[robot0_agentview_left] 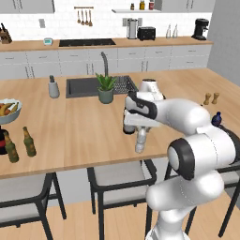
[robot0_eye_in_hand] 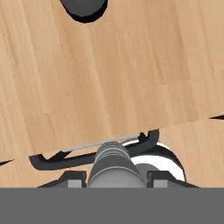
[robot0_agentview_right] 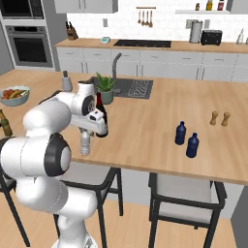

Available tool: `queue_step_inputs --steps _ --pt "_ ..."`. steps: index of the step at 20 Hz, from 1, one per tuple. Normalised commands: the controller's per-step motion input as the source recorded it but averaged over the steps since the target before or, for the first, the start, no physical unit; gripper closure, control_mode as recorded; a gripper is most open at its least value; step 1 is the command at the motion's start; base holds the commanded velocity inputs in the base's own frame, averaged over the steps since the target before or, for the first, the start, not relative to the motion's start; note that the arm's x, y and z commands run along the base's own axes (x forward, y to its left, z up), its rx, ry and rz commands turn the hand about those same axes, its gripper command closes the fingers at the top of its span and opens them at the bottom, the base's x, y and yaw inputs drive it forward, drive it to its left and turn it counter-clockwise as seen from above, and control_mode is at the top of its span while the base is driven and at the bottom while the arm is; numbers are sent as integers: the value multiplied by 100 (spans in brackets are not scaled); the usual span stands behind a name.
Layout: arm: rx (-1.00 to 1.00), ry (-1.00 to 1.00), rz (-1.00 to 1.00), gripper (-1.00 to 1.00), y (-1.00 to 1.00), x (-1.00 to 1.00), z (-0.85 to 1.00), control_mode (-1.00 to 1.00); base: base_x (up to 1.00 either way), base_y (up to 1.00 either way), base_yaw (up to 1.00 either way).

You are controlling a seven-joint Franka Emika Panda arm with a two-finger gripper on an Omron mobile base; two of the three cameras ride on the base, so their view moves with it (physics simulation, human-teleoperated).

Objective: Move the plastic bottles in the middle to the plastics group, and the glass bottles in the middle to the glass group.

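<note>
My gripper (robot0_agentview_left: 140, 130) is shut on the clear water bottle (robot0_agentview_left: 139, 142), which hangs a little tilted just above the counter's front edge. The same bottle (robot0_agentview_right: 85, 143) shows below the hand in the right base view, and between my fingers (robot0_eye_in_hand: 114, 164) in the hand view. The tall near-black wine bottle (robot0_agentview_right: 100, 117) stands right behind the hand, its base (robot0_eye_in_hand: 84, 8) at the top of the hand view. Two olive-brown beer bottles (robot0_agentview_left: 29, 141) (robot0_agentview_left: 10, 148) stand at the far left beside a dark bottle (robot0_agentview_left: 1, 145). Two dark blue bottles (robot0_agentview_right: 180, 133) (robot0_agentview_right: 193, 145) stand to the right.
A fruit bowl (robot0_agentview_left: 7, 111) sits at the left, and a potted plant (robot0_agentview_left: 106, 89) by the sink (robot0_agentview_left: 84, 86). Two wooden shakers (robot0_agentview_right: 214, 118) stand behind the blue bottles. Stools (robot0_agentview_left: 119, 176) are tucked under the counter's front edge.
</note>
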Motion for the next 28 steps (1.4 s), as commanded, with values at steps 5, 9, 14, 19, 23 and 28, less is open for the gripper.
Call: queue_step_inputs --steps 5,9,14,19,23,28 --pt "0 0 -24 100 -91 2 0 -100 0 0 0" --pt "-2 3 -26 100 -91 20 0 -100 0 0 0" --pt "-7 4 -23 100 -86 35 0 -100 0 0 0" --pt "-12 0 -23 100 -79 43 0 -100 0 0 0" --pt "-6 0 -24 100 -73 48 0 -100 0 0 0" --pt "-1 0 -23 100 -78 45 0 -100 0 0 0"
